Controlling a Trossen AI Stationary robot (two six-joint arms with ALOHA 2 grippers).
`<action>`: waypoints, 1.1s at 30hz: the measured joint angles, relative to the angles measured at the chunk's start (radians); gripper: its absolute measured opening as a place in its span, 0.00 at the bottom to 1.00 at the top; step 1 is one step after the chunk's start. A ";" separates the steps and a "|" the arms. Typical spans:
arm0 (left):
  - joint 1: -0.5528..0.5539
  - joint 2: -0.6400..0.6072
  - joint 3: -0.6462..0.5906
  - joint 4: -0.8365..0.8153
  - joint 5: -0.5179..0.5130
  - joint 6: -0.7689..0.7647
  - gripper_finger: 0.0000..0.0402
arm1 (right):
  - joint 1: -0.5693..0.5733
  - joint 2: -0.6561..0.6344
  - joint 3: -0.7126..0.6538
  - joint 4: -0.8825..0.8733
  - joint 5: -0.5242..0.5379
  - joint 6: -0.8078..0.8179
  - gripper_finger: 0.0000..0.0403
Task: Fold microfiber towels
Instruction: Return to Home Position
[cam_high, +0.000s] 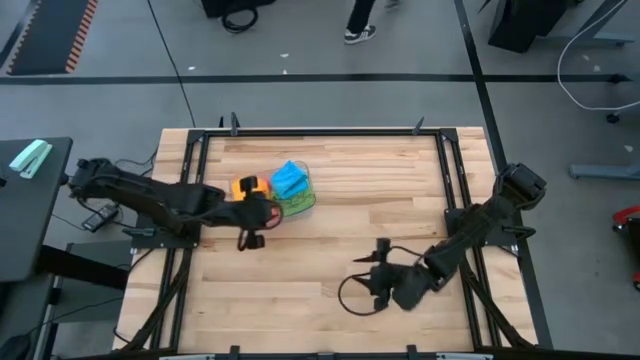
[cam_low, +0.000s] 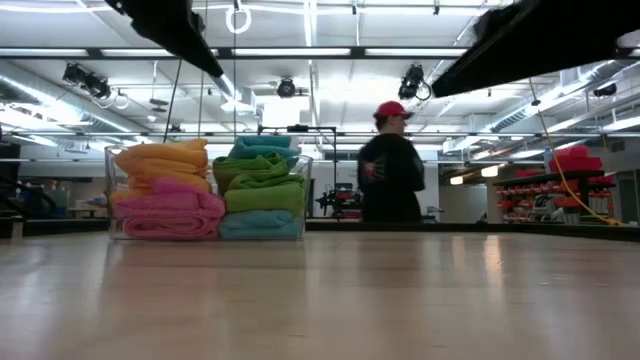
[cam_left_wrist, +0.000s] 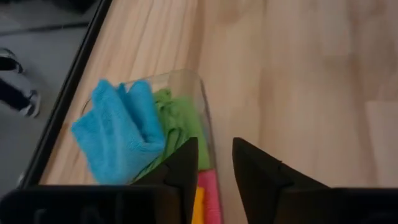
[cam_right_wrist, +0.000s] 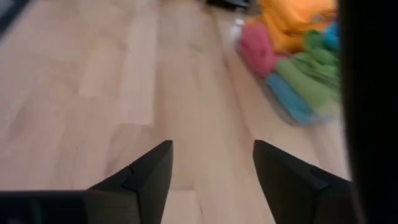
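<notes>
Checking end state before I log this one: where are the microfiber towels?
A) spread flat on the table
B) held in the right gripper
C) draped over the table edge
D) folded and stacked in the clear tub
D: the low view shows the microfiber towels folded in stacks inside the clear tub.

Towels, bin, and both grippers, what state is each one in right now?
Microfiber towels, folded, stacked inside the bin.
Clear bin, upright, full, no lid.
Left gripper, near the bin, fingers narrowly apart, empty.
Right gripper, away from the bin, fingers wide open, empty.
</notes>
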 joint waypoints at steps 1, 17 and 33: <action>-0.010 -0.024 -0.031 0.035 0.000 0.000 0.26 | -0.030 -0.004 -0.020 0.061 -0.058 -0.047 0.54; -0.106 -0.436 -0.415 0.647 -0.011 0.213 0.02 | -0.334 -0.327 -0.131 0.193 -0.591 -0.335 0.37; -0.129 -0.754 -0.587 0.672 -0.019 0.225 0.02 | -0.410 -0.907 -0.446 0.247 -0.591 -0.326 0.36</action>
